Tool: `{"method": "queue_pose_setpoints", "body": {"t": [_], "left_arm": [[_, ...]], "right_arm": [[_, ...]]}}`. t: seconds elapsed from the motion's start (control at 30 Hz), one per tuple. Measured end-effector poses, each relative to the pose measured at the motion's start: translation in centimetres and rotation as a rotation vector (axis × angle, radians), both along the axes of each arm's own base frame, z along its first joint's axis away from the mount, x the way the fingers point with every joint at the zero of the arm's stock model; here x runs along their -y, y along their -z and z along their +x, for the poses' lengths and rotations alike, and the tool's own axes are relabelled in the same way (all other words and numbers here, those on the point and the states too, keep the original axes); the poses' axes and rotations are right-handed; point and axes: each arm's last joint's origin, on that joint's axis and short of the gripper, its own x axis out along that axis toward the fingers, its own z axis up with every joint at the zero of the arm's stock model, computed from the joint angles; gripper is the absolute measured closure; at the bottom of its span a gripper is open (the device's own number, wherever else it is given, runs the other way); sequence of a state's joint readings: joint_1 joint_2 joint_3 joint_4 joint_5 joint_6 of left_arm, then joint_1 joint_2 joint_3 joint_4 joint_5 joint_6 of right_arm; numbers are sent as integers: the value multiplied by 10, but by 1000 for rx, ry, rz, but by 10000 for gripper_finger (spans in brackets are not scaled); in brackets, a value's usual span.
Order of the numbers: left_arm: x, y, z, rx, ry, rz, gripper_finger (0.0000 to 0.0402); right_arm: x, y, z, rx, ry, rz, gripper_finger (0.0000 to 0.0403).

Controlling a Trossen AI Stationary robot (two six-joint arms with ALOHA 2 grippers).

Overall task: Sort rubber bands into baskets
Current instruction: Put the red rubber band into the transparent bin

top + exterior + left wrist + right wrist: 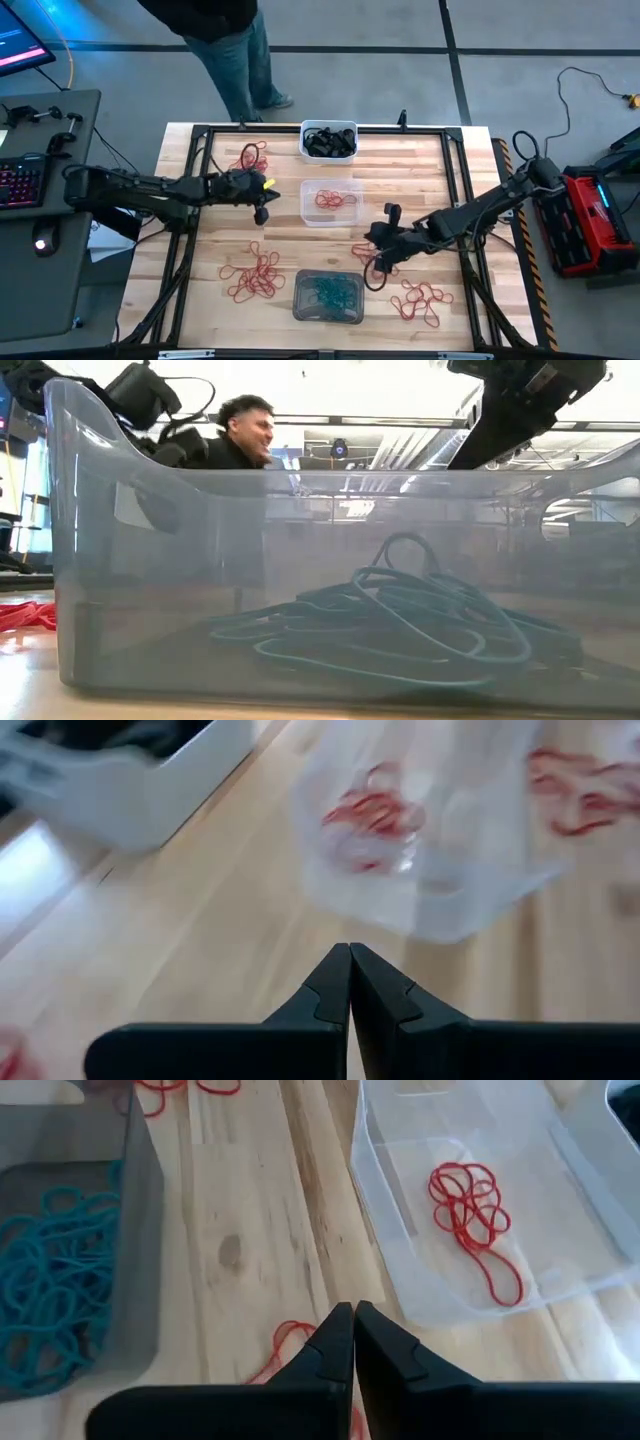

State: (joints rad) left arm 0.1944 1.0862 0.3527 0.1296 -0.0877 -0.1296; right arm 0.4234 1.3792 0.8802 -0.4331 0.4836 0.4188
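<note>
Three baskets stand in a row down the table's middle. The white basket [328,140] at the far edge holds black rubber bands. The clear basket [330,201] holds red bands [470,1210]. The grey basket [328,297] holds teal bands [400,610]. My left gripper [262,214] hangs shut left of the clear basket [420,830], with nothing between its fingers [350,960]. My right gripper [372,258] is shut between the clear and grey baskets, over a loose red band [285,1342] on the wood. My right gripper points slanting down toward the table's left. The loose red band [283,1330] runs behind its shut fingers [330,1350], which are well above it and do not touch it.
Loose red bands lie in piles at the far left [252,155], the near left [255,276] and the near right [420,300]. A black frame [200,130] runs round the table top. A person [235,50] stands past the far edge.
</note>
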Motion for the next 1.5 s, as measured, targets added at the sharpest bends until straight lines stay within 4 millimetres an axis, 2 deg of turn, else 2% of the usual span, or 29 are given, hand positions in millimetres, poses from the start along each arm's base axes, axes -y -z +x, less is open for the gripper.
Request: {"method": "queue_pose_setpoints", "body": {"t": [0.23, 0.4, 0.57, 0.7, 0.93, 1.1, 1.3, 1.4, 1.5], "left_arm": [[-22, 8, -14, -101, -151, -69, 401], [-30, 11, -22, -202, -295, -86, 390], [-34, 10, -20, -262, -386, -51, 355], [-38, 18, -14, -282, -418, -26, 328], [-45, 34, -11, -353, -533, 37, 319], [-53, 40, -12, -363, -538, -11, 324], [-62, 49, -13, -397, -500, -51, 366], [-64, 48, -11, -378, -487, -38, 391], [-64, 40, -9, -328, -479, -23, 398]], "right_arm": [[18, 13, 9, 53, -98, 23, 403], [33, 11, 0, 91, -70, 36, 403], [38, -2, -9, 145, -84, 7, 403], [39, -6, -10, 160, -118, -36, 403], [39, -7, -9, 173, -124, -44, 403], [39, -8, -8, 191, -128, -45, 403], [39, -10, -7, 205, -125, -40, 403], [38, -10, -6, 213, -123, -37, 403], [38, -11, -6, 227, -123, -34, 403]]}}
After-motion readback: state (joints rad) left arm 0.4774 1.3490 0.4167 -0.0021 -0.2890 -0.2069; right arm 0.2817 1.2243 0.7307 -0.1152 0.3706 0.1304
